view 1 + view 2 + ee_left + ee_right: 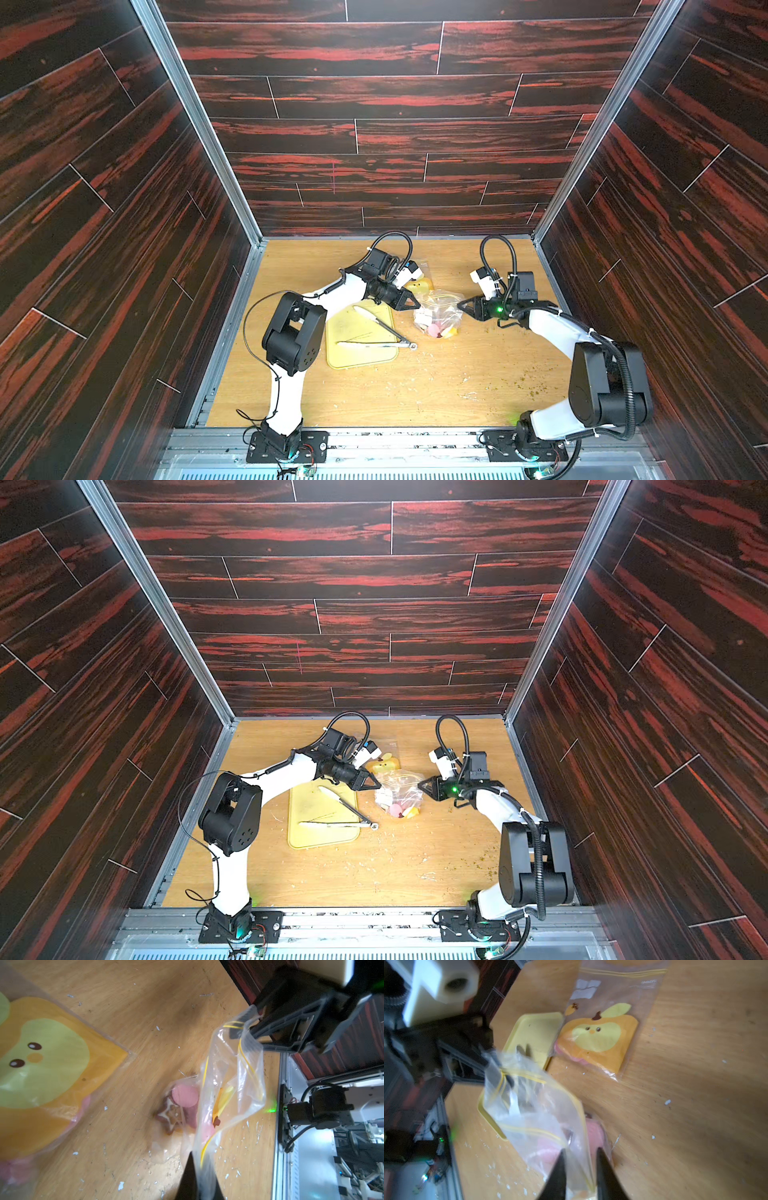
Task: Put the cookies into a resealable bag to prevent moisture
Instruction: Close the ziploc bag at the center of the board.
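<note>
Wooden tabletop (415,395) w/ dark red plank walls (374,124) round it; clear resealable bag (440,307) sits mid-table, yellow tray (353,357) w/ tongs (386,332) at its 9 o'clock, printed bag (422,285) at 11. Bag's rim is pinched tight in left gripper (417,304) at 10 o'clock, while right gripper (459,305) at 2 o'clock has jaws apart, rim btwn them. Pink cookies (433,329) lie inside bag at its 6 o'clock end.

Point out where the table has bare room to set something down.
Widest bare patch: the table between the yellow tray and the front rail. Also the far left corner. Crowded: mid-table, where tray, tongs, clear bag, printed bag, left gripper and right gripper bunch.
</note>
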Available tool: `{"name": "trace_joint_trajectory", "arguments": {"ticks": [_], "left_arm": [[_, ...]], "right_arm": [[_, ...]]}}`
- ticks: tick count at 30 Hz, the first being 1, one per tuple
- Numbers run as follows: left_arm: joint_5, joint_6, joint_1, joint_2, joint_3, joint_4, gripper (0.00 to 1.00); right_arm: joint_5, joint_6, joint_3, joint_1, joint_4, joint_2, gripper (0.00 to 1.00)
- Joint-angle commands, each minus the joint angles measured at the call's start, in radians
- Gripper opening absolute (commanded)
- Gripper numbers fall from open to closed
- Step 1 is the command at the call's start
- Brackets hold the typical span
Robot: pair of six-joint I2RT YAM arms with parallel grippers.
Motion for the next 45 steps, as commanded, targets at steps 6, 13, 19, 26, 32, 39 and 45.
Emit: {"name": "trace_joint_trajectory", "arguments": {"ticks": [6,13,19,26,32,39,45], "left_arm": [[0.080,0.028,0.022,0.039,0.126,-0.169,0.00],[0.058,0.061,0.032,0.072,0.189,-0.302,0.00],[0.037,0.058,0.040,0.093,0.217,-0.346,0.00],[0.021,0.073,0.043,0.095,0.227,-0.376,0.00],[0.024,0.089,0.043,0.090,0.235,-0.401,0.00],[0.015,0.102,0.049,0.074,0.239,-0.430,0.00],[-0.058,0.160,0.051,0.064,0.257,-0.525,0.00]], "right_arm": [[-0.184,0.012,-0.122,0.000,0.223,-0.087,0.38],[-0.193,0.030,-0.157,0.000,0.324,-0.123,0.35],[-0.160,0.065,-0.190,0.000,0.383,-0.146,0.19],[-0.161,0.119,-0.193,-0.002,0.440,-0.135,0.16],[-0.149,0.129,-0.187,-0.003,0.439,-0.132,0.17],[-0.148,0.131,-0.173,-0.014,0.391,-0.131,0.00],[-0.116,0.201,-0.114,-0.066,0.205,-0.158,0.00]]}}
